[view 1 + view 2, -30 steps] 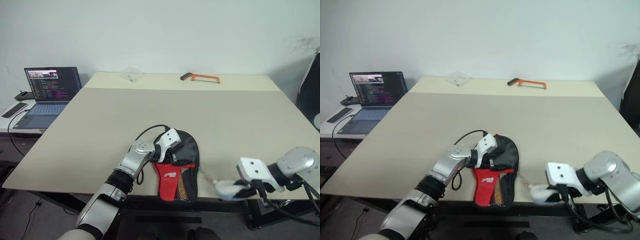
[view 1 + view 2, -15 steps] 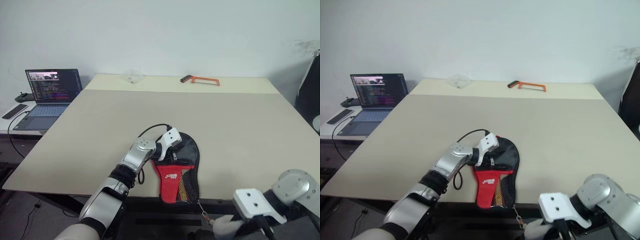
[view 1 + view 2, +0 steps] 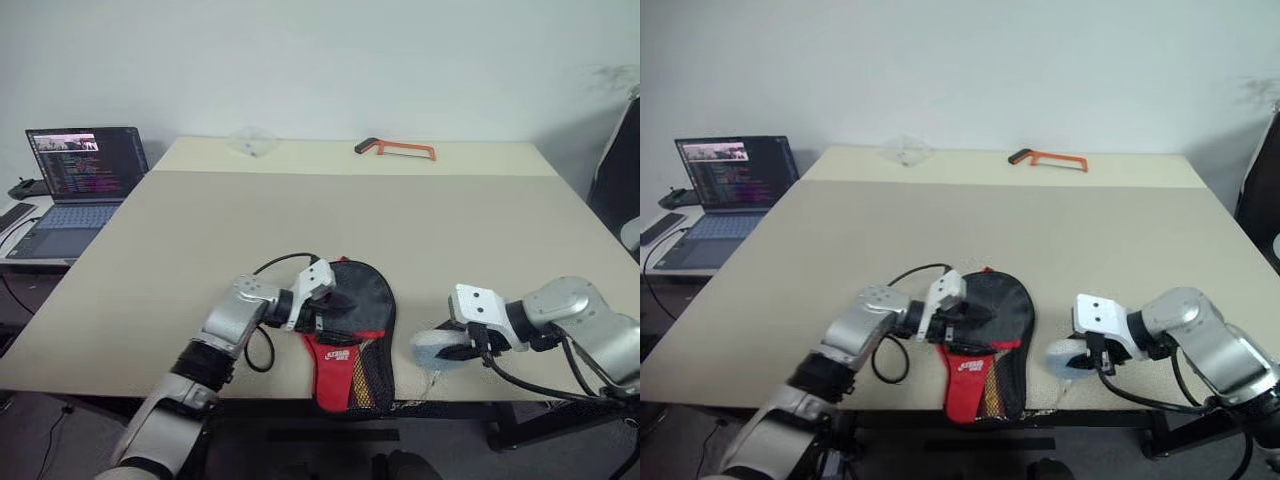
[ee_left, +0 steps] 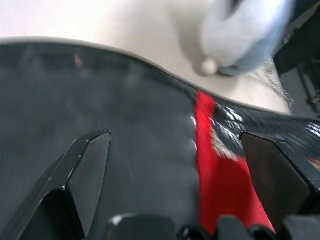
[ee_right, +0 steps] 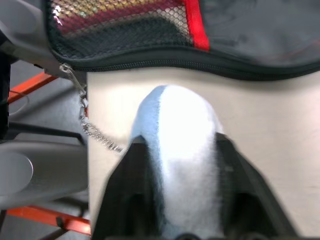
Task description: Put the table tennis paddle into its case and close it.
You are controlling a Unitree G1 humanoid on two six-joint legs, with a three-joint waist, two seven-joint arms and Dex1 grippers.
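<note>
- The paddle-shaped black fabric zip case [image 3: 352,335], with its red panel, white logo and mesh pocket, lies at the near edge of the wide beige table [image 3: 400,230], its narrow end hanging over that edge. The paddle itself cannot be made out; striped colours behind the mesh suggest it is inside.
- The left gripper [image 3: 325,308] is moving just above the case's round black part, fingers spread wide and clamped on nothing.
- The right gripper [image 3: 440,347] sits just right of the case, its fingers around a pale rounded thing; how tightly they grip, I cannot tell.
- A thin metal chain [image 5: 90,127] trails off the case's corner by the table edge.
- Risk: a tug on the chain or zip could slide the overhanging case off the table, as the left gripper is not pressing it down.
- Risk: the right gripper may snag the mesh.
- An orange-framed hacksaw [image 3: 395,150] and a small clear plastic bag [image 3: 250,142] lie far off; an open laptop [image 3: 75,180] stands at the left. None obstruct.
</note>
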